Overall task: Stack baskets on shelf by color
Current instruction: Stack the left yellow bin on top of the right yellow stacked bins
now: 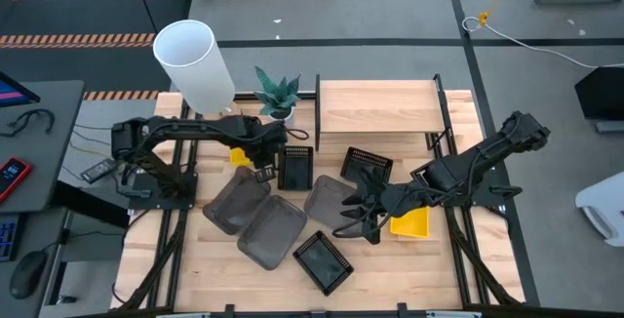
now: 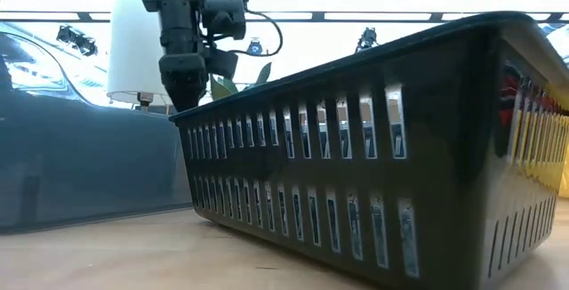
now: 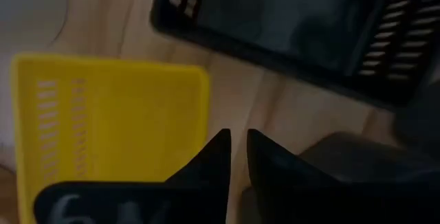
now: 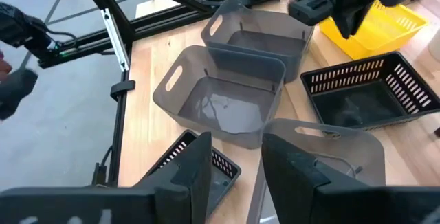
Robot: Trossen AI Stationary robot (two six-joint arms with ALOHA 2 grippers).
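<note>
Three grey baskets [image 1: 274, 230], three black baskets [image 1: 323, 261], two yellow baskets [image 1: 410, 222].

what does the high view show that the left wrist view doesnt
Only the high view shows the shelf, the three grey baskets, the plant, the white tube and the right end effector by a grey basket. Only the left wrist view shows the left end effector with its fingers nearly closed and nothing between them. Both show the yellow basket and a black mesh basket near the left arm.
</note>
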